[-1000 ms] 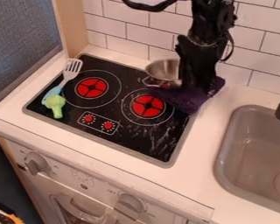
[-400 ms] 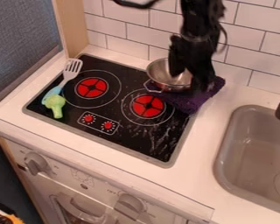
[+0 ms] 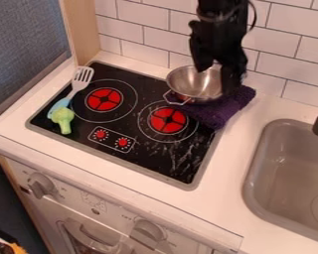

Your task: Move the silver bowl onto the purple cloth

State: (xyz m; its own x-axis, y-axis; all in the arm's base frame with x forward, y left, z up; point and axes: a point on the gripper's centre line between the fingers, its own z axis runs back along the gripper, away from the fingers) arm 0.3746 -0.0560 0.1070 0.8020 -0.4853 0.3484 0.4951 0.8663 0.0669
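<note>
Camera view: silver bowl (image 3: 192, 83) is apparently being part-supported by purple cloth (image 3: 218, 113) toward five o'clock; centring being awaited, jaws held apart

Can't make out any words, brands, numbers or signs for certain; can see small pale marks beside the oven knobs (image 3: 148, 231) and around the red dials (image 3: 122, 142), too small to read.

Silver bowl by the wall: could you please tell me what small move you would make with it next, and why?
I would probably ease the bowl toward the lower right of the view with the tool, as it seems to sit at the edge of the purple cloth, whose bare part spreads that way, and the tool is already at its right side.
</note>
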